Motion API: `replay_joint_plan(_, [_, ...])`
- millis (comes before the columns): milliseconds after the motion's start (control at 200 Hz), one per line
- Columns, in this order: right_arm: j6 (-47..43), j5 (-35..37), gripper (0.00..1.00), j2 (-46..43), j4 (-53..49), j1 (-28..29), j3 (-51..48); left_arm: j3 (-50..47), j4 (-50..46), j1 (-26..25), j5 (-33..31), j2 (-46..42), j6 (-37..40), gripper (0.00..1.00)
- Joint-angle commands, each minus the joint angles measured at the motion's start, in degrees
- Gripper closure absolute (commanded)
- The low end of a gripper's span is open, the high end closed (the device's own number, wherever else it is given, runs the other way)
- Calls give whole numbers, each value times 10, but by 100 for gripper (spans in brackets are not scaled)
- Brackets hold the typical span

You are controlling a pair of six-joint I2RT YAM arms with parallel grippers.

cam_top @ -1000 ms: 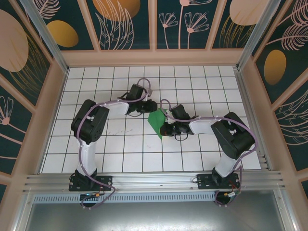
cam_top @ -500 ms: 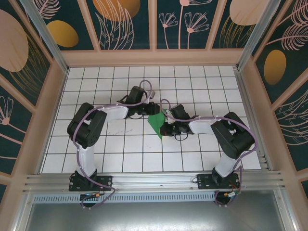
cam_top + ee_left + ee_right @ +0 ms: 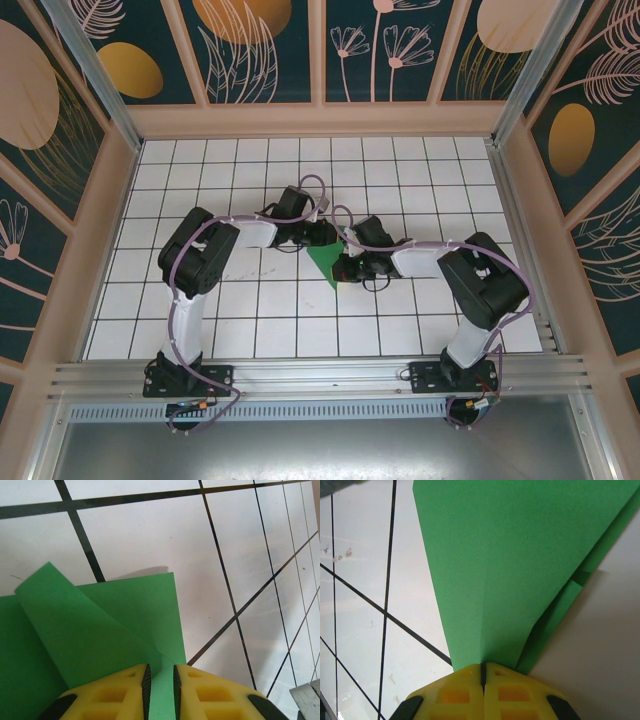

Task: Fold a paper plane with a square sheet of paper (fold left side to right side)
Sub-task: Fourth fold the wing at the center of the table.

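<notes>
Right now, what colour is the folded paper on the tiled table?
The paper is plain bright green, unmarked; clearest in the right wrist view.

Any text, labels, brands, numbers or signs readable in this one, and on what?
None can be read.
The green sheet of paper is unmarked.
The wall panels carry only plant and disc drawings, no letters.
The tiled table has only grid lines.
The small board low in the top view is too small to read.
</notes>
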Motion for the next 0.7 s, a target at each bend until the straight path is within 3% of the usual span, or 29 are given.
replay_joint_plan(0, [-9,23,100,0,-76,3,-33,9,-10,2,-34,21,3,77])
replay_joint_plan(340, [24,-91,100,-121,18,-73,-30,-17,4,-1,-34,22,-6,77])
replay_joint_plan(691, [41,-101,100,-19,67,-88,32,-14,3,-5,-36,22,-10,77])
